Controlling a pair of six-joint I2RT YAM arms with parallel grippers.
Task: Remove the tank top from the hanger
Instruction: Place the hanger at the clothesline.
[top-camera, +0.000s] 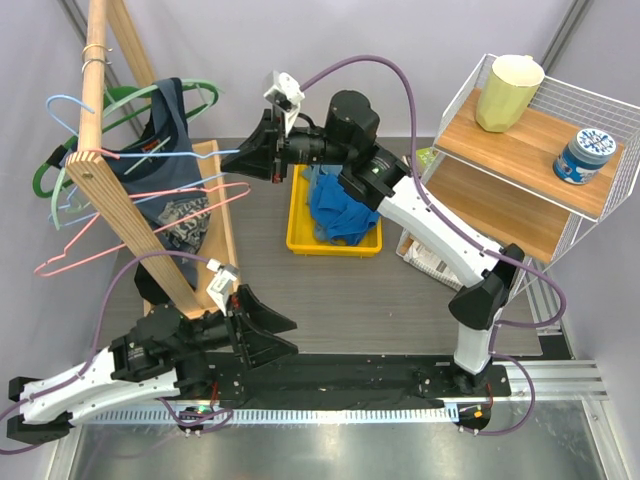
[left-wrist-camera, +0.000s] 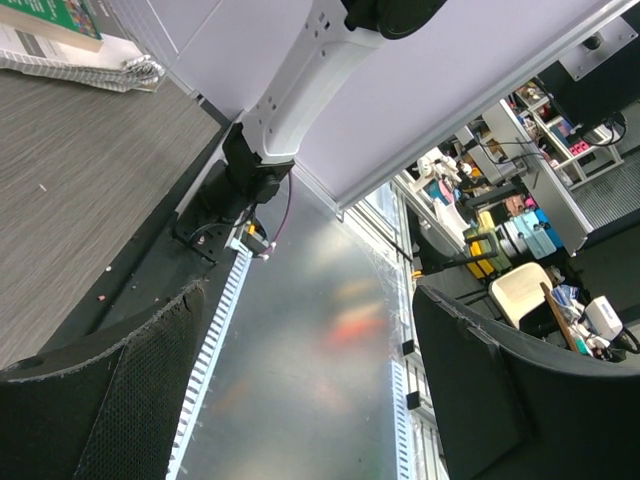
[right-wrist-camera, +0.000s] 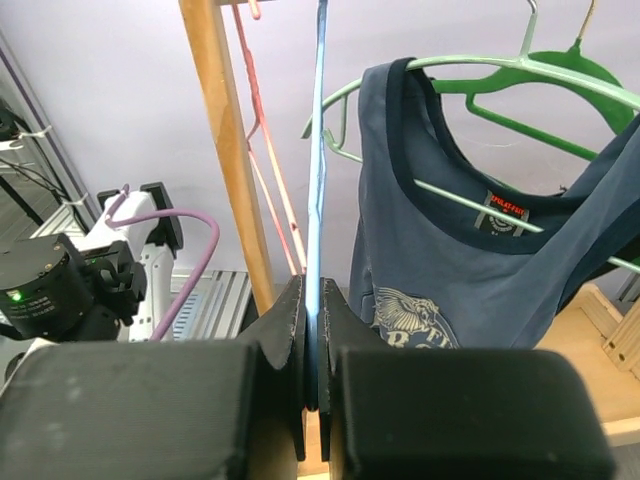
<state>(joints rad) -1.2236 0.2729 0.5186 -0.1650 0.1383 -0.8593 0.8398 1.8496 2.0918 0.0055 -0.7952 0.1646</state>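
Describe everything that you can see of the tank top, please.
The tank top is dark blue cloth with darker trim at the neck, a small red and black label inside the collar and a pale print on the chest. It hangs limp by its straps on a pale green hanger on the wooden rack. No hand touches it.

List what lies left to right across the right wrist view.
Left arm → purple cable → wooden post → pink hanger → blue hanger, pinched in the right gripper → tank top.
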